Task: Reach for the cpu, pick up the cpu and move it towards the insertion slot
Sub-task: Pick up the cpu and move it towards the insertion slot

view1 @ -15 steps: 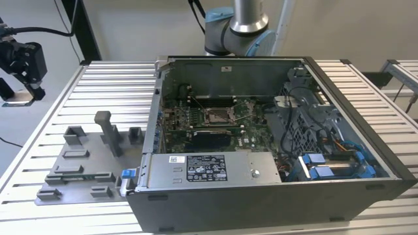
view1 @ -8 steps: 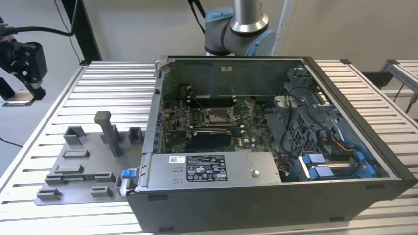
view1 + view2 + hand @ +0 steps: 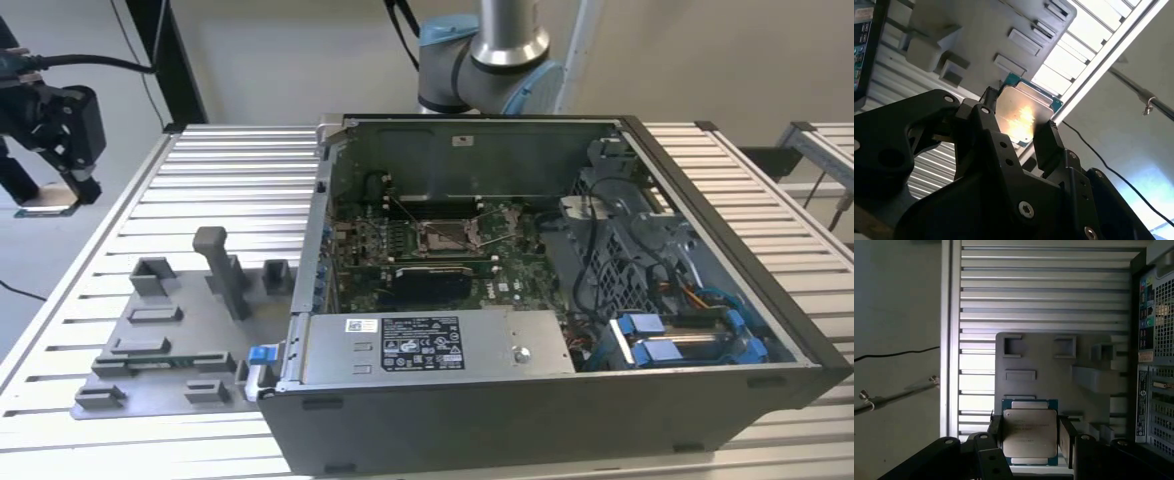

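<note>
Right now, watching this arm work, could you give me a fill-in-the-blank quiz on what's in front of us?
1. The cpu is clamped between the arm's two black ____.
2. The insertion slot lies inside the open computer ____.
3. The grey fixture plate lies on the table, toward the exterior view's ____ from that computer.
Missing words: jaws; case; left.

Gripper [image 3: 1031, 439] high at exterior view's far left, pointing down, fingers [image 3: 1066, 440] clamped against cpu [image 3: 1030, 430] edges.
</note>
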`<state>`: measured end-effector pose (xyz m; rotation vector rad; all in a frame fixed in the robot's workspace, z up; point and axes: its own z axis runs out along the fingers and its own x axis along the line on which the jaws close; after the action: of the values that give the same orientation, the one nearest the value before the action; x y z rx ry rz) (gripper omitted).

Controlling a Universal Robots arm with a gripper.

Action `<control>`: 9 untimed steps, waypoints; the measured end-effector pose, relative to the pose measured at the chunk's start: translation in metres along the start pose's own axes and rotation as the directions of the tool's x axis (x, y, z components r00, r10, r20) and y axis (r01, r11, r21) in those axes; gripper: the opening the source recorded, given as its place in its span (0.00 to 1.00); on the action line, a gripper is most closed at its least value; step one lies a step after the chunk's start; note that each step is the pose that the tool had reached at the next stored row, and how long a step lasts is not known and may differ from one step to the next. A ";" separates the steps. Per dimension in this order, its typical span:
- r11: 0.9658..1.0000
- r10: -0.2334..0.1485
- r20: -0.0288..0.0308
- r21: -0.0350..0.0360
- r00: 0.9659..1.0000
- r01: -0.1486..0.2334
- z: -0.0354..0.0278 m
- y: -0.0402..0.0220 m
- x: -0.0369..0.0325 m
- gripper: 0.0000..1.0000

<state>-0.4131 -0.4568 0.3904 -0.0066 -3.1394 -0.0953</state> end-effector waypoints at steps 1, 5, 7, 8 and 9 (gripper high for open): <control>1.000 0.000 0.000 0.000 1.000 0.000 0.0001 0.0000 -0.0011 0.00; 1.000 0.000 0.000 0.000 1.000 0.000 0.0000 0.0001 -0.0055 0.00; 1.000 0.000 0.000 0.000 1.000 0.000 0.0000 0.0000 -0.0076 0.00; 1.000 0.000 0.000 0.000 1.000 0.000 0.0000 0.0001 -0.0086 0.00; 1.000 0.000 0.000 0.000 1.000 0.000 0.0001 0.0001 -0.0096 0.00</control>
<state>-0.4035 -0.4567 0.3903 -0.0066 -3.1394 -0.0954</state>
